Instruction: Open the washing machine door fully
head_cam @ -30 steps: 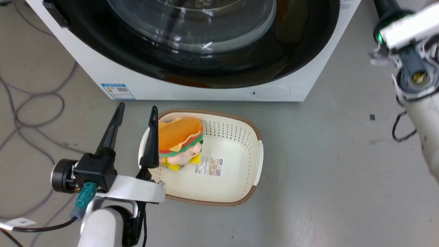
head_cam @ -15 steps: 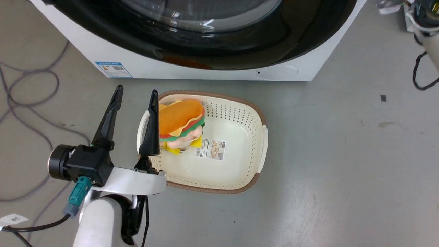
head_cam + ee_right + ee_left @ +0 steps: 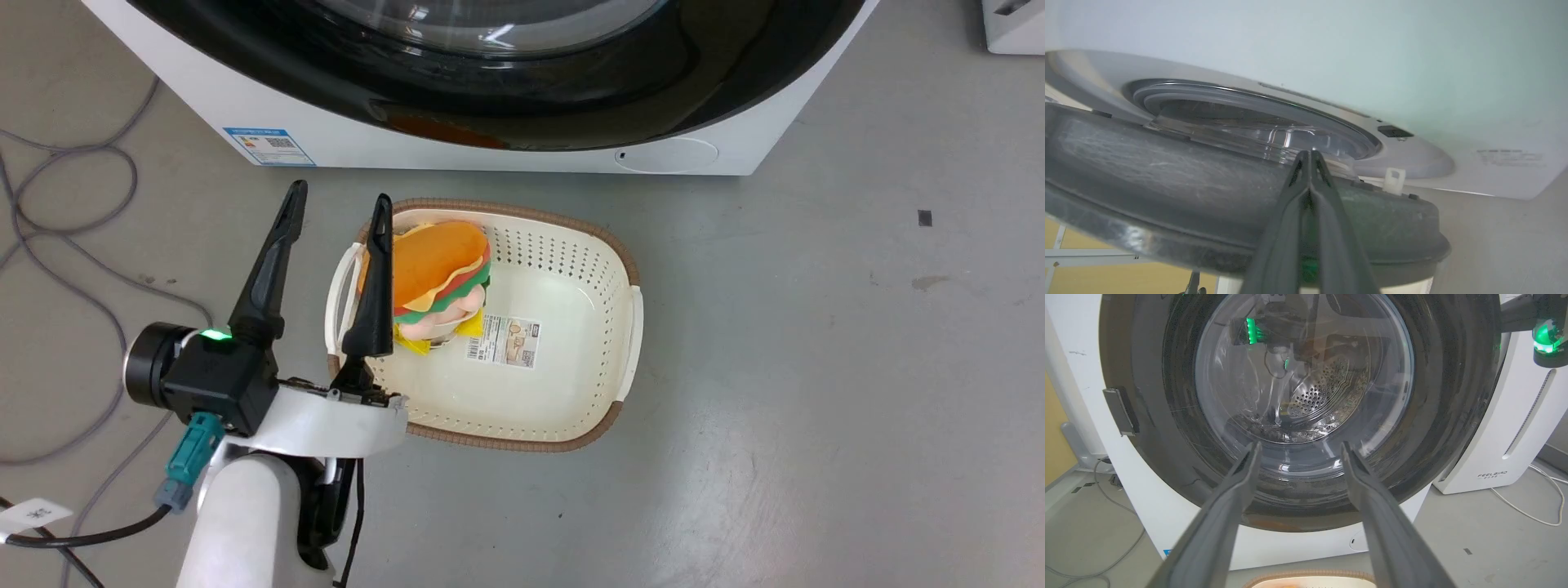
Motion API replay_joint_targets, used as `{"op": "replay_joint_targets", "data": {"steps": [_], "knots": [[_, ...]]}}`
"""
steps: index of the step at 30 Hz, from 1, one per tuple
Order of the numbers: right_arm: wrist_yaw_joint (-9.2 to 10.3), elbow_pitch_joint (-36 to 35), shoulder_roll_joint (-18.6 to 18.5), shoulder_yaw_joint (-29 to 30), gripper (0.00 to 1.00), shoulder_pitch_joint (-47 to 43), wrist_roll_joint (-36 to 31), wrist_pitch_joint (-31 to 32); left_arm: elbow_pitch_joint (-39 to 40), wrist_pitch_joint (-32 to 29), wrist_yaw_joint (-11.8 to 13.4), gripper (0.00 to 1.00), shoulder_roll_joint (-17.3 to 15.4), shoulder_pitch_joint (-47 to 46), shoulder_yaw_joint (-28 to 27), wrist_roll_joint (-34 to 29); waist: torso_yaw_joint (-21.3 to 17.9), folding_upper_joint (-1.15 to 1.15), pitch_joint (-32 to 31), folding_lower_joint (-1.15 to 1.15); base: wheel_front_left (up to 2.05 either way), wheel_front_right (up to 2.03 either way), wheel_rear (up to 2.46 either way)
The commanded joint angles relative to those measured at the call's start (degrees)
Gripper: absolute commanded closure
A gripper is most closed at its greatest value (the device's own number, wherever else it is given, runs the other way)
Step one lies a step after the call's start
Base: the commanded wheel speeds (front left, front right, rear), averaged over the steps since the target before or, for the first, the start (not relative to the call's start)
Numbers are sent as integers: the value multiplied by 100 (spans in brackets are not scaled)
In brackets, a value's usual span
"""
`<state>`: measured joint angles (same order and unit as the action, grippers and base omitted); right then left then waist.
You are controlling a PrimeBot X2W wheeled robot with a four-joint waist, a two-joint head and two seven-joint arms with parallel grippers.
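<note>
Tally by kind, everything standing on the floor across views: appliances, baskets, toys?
Appliances: 2 (white front-loader washing machine, white FEELBAIRD unit)
Baskets: 1 (cream perforated plastic basket, brown rim)
Toys: 1 (plush hamburger toy, inside the basket)
Total: 4

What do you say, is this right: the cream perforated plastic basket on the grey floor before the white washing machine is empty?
No. The head view shows an orange plush burger toy lying in the cream perforated plastic basket; it does sit on the grey floor before the white washing machine.
</note>
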<state>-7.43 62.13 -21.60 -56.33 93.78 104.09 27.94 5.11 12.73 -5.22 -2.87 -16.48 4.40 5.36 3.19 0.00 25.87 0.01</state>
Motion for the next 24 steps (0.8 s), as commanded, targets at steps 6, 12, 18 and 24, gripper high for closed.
{"op": "replay_joint_targets", "data": {"steps": [6,12,18,24], "knots": [[-5,91,-262,-488,100,415,956,1066,-146,123,-54,0,-3,-116,84,51,-8,0,-84,-1,0,0,0],[-5,-32,-462,-844,100,424,1465,1554,-264,182,-47,0,-2,-64,193,99,0,0,-242,-1,0,0,0],[-6,-449,-683,-1123,100,150,1926,1832,-440,227,-21,0,-1,36,301,162,12,0,-516,-1,0,0,0],[-6,-1215,-904,-1295,100,-456,2025,1868,-581,227,10,0,-1,194,342,160,-11,0,-820,-1,0,0,0]]}}
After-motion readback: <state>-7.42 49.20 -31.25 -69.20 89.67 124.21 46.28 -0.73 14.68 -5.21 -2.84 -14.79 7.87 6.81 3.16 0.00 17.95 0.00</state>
